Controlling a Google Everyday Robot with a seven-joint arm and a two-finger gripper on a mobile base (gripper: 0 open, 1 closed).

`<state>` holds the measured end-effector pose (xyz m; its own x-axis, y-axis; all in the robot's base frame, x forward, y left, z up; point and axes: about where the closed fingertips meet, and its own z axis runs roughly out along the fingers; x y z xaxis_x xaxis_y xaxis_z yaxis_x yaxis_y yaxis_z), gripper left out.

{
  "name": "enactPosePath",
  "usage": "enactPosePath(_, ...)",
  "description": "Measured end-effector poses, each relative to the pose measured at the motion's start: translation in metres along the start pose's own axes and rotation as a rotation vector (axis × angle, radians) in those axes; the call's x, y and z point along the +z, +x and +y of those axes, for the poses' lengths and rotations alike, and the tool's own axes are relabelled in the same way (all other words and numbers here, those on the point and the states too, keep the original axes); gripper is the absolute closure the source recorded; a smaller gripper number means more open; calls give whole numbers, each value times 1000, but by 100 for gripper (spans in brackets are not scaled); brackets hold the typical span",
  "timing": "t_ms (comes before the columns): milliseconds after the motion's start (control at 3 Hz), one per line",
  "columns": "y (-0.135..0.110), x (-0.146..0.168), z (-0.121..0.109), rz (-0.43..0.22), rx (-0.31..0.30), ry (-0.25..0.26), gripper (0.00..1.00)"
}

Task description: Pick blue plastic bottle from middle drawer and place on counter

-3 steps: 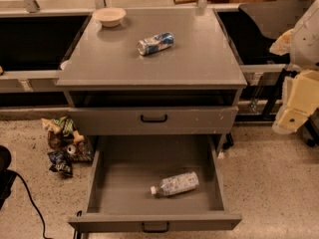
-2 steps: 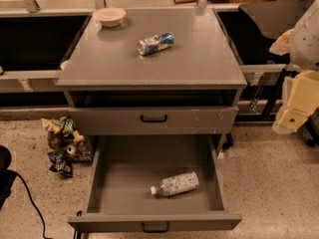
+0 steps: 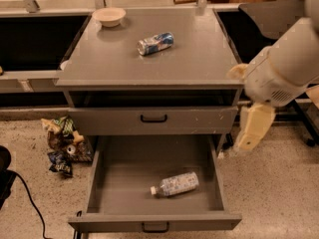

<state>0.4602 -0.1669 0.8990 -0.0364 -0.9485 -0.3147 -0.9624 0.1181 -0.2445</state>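
The blue plastic bottle (image 3: 174,184) lies on its side in the open middle drawer (image 3: 105,179), white cap pointing left, a little right of the drawer's middle. The drawer is pulled fully out below the shut handled drawer (image 3: 153,118). The counter (image 3: 189,59) is the flat grey top of the cabinet. My gripper (image 3: 252,127) hangs from the white arm (image 3: 286,63) at the cabinet's right side, level with the upper drawer front, above and to the right of the bottle. It holds nothing that I can see.
A crushed blue-and-silver can (image 3: 155,43) and a pale bowl (image 3: 109,16) lie on the counter. Crumpled snack bags (image 3: 64,146) lie on the floor left of the cabinet. A black cable (image 3: 27,200) runs over the floor at the left. Dark bins flank the cabinet.
The arm and gripper have moved left, from the right edge of view to the cabinet's right side. The bottle, can and drawer have not moved.
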Motion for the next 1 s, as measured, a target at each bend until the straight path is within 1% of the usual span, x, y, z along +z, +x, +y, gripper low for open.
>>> enactPosePath(333,-20,65,11,-96,-58,-67,0)
enactPosePath(667,-18,71,11,-97,-57,-75,0)
enactPosePath(1000,-5,120,13,-67,-115,-92,0)
